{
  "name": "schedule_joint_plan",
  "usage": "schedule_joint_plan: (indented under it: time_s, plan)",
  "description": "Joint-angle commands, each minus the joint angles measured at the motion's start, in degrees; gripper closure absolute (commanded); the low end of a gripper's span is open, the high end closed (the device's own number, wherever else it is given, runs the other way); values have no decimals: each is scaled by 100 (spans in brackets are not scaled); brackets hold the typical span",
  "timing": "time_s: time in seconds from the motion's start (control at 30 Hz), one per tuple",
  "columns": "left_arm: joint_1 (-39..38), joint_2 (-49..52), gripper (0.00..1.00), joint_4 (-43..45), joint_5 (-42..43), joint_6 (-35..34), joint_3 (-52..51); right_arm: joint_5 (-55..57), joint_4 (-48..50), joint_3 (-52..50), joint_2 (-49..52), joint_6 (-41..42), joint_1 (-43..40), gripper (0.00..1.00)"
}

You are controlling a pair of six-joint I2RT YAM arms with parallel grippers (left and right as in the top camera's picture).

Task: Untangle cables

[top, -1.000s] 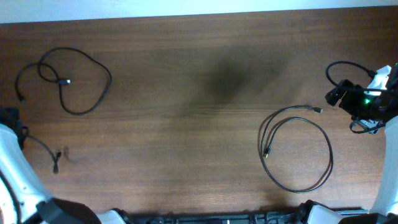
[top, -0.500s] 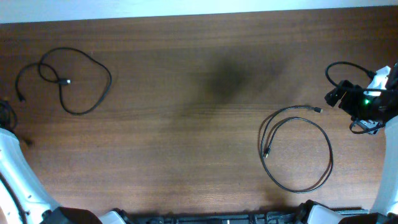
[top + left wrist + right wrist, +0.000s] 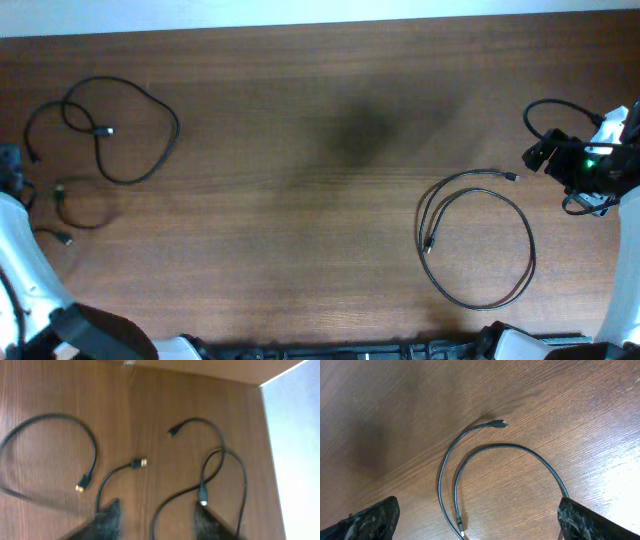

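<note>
Overhead view, seeing short cable [image 3: 60, 190] still dropping from left hand beside looped cable [image 3: 100, 131] far left on the table [image 3: 300, 200], third cable [image 3: 500, 446] right, left hand [image 3: 157, 510] parted, right hand [image 3: 477, 507] wide, both empty; might tangle things by dragging short cable across looped cable.

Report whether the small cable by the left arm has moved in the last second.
Yes. The small cable is now higher in the overhead view, nearer the looped cable, which stayed put.
</note>
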Motion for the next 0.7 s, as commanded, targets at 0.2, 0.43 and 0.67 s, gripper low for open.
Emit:
schedule_joint_plan:
  time_s: [0.2,0.43,0.67]
  plan:
    - [24,369,18,-286,52,70,15,-31,-7,24,33,11,-9,1]
    - [4,372,1,-94,2044,1491,15,-31,-22,24,33,11,-9,1]
    - [-588,498,5,146,2627,5569,13,-31,-37,24,33,11,-9,1]
